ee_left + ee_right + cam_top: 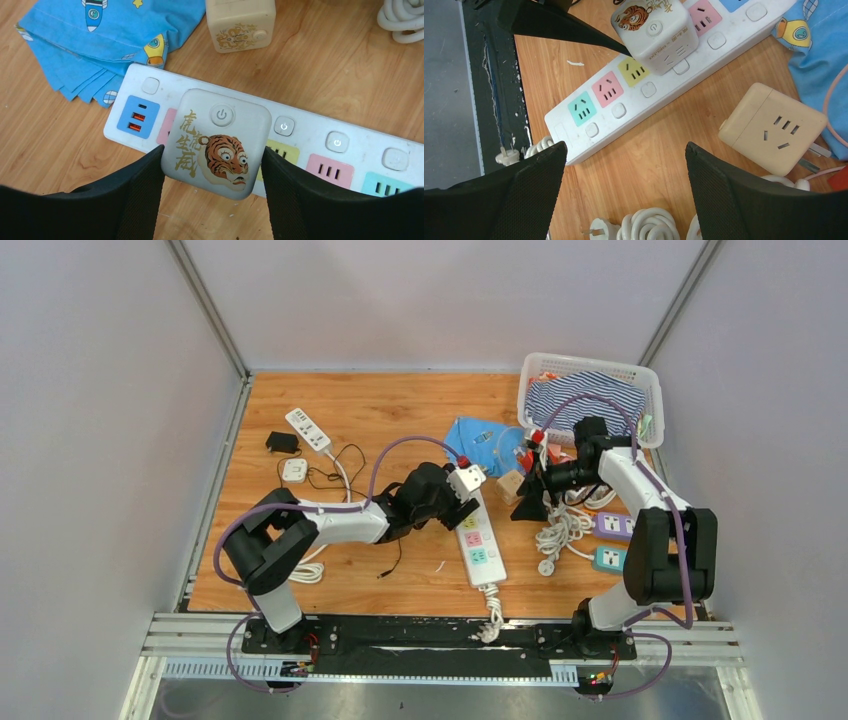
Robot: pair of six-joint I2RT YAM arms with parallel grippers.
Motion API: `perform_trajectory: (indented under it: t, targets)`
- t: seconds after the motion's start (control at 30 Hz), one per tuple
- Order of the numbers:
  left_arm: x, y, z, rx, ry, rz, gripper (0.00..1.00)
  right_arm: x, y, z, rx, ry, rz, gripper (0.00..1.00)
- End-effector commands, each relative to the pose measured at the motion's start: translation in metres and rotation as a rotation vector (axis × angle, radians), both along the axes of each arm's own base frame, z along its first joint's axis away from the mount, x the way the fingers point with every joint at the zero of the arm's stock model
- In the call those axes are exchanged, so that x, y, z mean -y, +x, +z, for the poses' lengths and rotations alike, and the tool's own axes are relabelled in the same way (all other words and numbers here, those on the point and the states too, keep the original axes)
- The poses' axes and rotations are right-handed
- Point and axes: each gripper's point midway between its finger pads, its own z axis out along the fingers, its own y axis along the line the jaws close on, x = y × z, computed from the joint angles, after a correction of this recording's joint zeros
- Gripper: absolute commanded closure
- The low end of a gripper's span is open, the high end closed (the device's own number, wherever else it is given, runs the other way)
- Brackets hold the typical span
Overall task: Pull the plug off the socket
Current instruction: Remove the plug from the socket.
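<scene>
Table from above: cluttered wooden table, with the long white power strip lying lengthwise between the two arms.
Left arm from above: it stretches across to the strip's far end, where the left gripper meets the tiger-print cube plug. My guess is that it comes in from the side so the pull can go straight up off the sockets.
Right arm from above: it is folded over the strip's right side, with the right gripper pointing down near a cream cube adapter. A laundry basket sits behind it.
Left wrist, grip: the left gripper is closed to the cube's width, one finger against each side of the tiger-print cube plug, printed face up.
Left wrist, plug: it sits on the power strip between the yellow socket and the pink socket beside the strip's blue USB ports. It looks fully seated to me, with no prongs showing.
Right wrist, jaws: the right gripper is spread wide with nothing between the fingers. It hangs over bare wood, close beside the power strip.
Right wrist, purpose: it is probably placed to press the strip down so the strip doesn't rise with the plug. It is not yet touching the strip.
Right wrist, surroundings: the cream cube adapter lies loose to the right, and coiled white cables lie below.
</scene>
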Motion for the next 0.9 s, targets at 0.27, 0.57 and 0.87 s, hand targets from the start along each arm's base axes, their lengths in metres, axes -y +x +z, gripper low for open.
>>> perform_trajectory:
  t: [0.27,0.57,0.87]
  targets:
    - [0.014,0.001,-0.001,-0.017,-0.025,-0.017,0.79,0.002,0.002,0.004,-0.006,0.012,0.001,0.11]
    - [-0.016,0.033,0.010,-0.092,-0.146,0.297,1.00,-0.007,0.000,-0.007,-0.042,-0.008,0.025,0.12]
    - [-0.013,0.037,0.024,-0.189,-0.346,0.436,1.00,-0.018,0.013,-0.039,-0.119,-0.123,-0.027,0.12]
